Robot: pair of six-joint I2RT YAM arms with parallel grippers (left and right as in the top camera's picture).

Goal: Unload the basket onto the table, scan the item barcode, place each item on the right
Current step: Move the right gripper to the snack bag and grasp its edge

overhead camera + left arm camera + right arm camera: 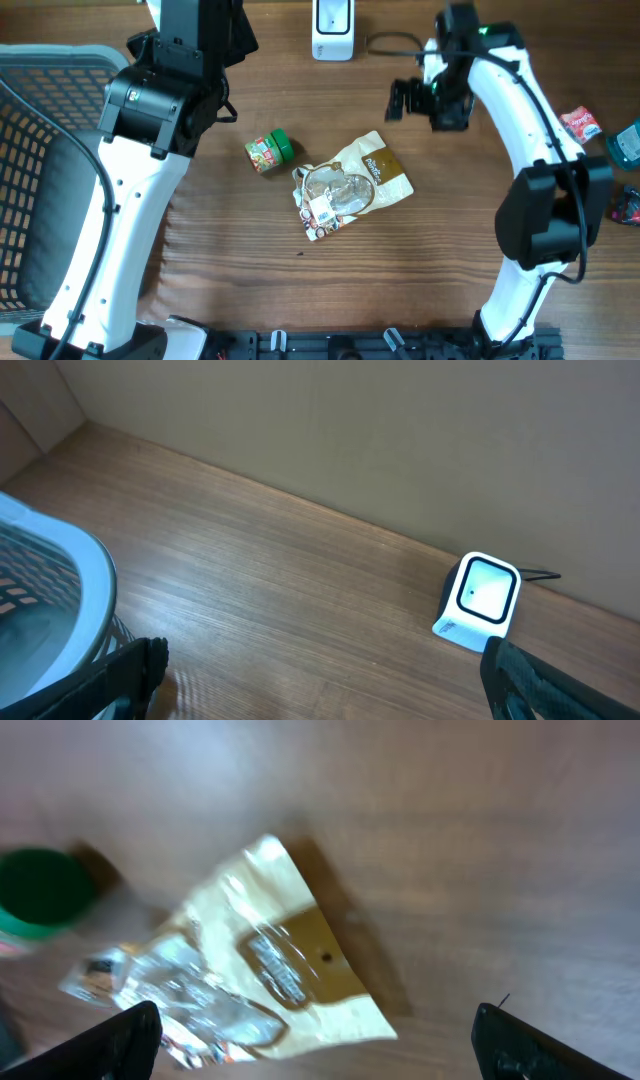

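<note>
The right arm bent in over the table, its gripper (408, 98) spread wide and empty, beside the pouch (350, 185) lying mid-table. The left gripper (320, 675), equally wide and empty, faced the scanner (480, 600).

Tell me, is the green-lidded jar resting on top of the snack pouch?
No, the green-lidded jar lies on the table beside the snack pouch, not on it.

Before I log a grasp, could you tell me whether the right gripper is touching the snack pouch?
Apart. The overhead view shows bare table between the open right gripper and the snack pouch.
</note>
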